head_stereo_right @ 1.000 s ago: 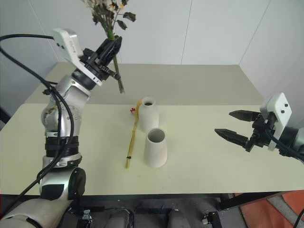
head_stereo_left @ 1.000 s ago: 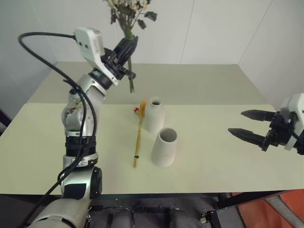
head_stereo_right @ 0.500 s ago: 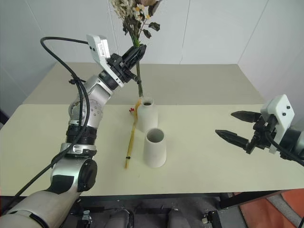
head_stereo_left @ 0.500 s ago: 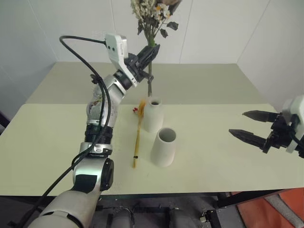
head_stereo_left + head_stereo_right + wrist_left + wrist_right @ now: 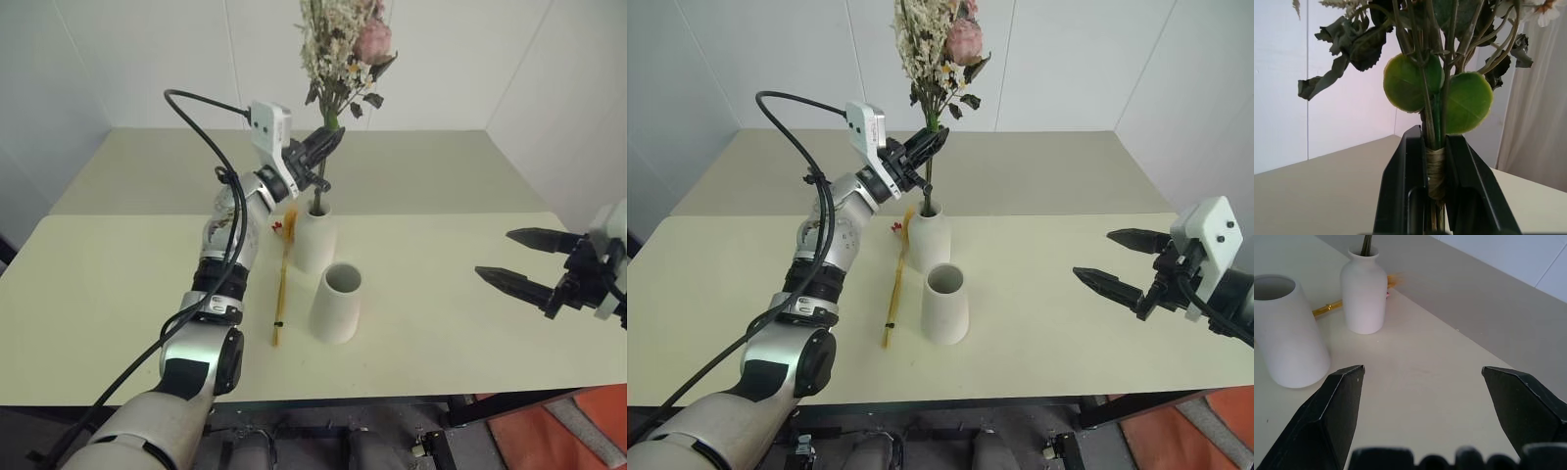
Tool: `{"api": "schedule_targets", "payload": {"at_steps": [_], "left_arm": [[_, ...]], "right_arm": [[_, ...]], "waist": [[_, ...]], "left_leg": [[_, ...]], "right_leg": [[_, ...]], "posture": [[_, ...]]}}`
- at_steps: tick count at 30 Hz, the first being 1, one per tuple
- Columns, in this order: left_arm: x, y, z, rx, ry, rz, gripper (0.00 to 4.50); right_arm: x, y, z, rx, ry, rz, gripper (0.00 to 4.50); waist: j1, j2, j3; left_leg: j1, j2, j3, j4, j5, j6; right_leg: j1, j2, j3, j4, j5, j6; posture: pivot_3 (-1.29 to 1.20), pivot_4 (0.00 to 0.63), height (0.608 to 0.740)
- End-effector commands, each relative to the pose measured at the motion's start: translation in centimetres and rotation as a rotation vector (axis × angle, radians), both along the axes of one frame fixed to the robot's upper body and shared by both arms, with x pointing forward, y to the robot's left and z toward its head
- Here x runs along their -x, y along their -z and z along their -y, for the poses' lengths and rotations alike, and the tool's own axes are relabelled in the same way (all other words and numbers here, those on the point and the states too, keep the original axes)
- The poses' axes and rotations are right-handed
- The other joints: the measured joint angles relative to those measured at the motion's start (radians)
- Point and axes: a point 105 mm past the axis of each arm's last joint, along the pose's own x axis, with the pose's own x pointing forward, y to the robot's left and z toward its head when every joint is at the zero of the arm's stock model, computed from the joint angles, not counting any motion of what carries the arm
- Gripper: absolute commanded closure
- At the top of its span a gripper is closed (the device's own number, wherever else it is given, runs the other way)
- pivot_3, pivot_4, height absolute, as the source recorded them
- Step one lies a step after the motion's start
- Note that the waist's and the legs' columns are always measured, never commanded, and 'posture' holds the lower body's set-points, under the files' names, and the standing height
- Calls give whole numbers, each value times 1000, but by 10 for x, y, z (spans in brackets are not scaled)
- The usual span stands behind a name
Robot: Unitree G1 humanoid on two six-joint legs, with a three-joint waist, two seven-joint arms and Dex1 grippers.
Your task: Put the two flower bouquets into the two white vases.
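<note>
Left gripper (image 5: 328,147): clamped on the twine-wrapped stems of the bushy bunch of pink roses, cream sprigs and green leaves (image 5: 939,44), holding it upright above the middle of the tabletop (image 5: 118,284), toward the far edge.

Slim golden wheat-like spray with small red blossoms (image 5: 284,274): lying flat on the tabletop just left of both vases, its head up against the small one. Nobody's touching it.

Small narrow-necked matte white bottle vase (image 5: 315,237): stem ends of the rose bunch are right at its mouth; the right wrist view shows them poking into the neck.

Larger wide-mouthed tapered white vase (image 5: 338,302): just in front of the small one, nearer the front edge, nothing in it.

Right gripper (image 5: 529,259): fingers spread wide apart, holding nothing, hovering off by the right edge, well apart from the vases.

Step, I'd say: first bouquet going in, mid-insertion.

Next move, my guess: lower the stems straight down that tight neck, then let go. After that, the golden spray needs picking up.
</note>
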Motion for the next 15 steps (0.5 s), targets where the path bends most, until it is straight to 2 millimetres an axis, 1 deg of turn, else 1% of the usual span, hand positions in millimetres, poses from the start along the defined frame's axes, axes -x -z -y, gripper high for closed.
{"api": "schedule_targets", "payload": {"at_steps": [1,4,8,10,11,12,15], "left_arm": [[8,-1,6,-63,45,31,3343],[15,5,-2,-95,43,40,2392],[26,13,-21,-126,5,33,1074],[33,18,-34,-143,-25,23,372],[37,21,-41,-155,-37,17,97],[42,25,-49,-166,-48,9,16],[56,37,-71,-212,-93,-40,16]], "right_arm": [[4,-12,0,11,1,55,0],[3,-12,1,16,0,57,0],[0,-12,3,25,-3,57,0],[-2,-12,2,29,-9,56,0],[-3,-12,2,30,-12,56,0],[-4,-12,2,30,-16,57,0],[-6,-11,1,33,-27,58,0]], "waist": [[0,0,0],[-4,0,0],[-8,0,0],[-6,0,0],[-6,0,0],[-6,1,0],[-6,1,0]], "left_leg": [[0,0,0,0,0,0],[0,0,0,0,0,0],[1,0,0,0,0,0],[1,0,0,0,0,0],[1,0,0,0,0,0],[2,0,0,0,0,0],[2,0,0,0,0,0]], "right_leg": [[0,0,0,0,0,0],[0,0,0,0,0,0],[0,0,0,1,0,0],[0,0,1,1,0,0],[0,0,1,1,0,0],[0,0,1,1,0,0],[0,0,1,1,0,0]], "posture": [[0,150,740],[0,150,740],[0,150,740],[0,150,740],[0,150,740],[0,150,740],[0,150,740]]}}
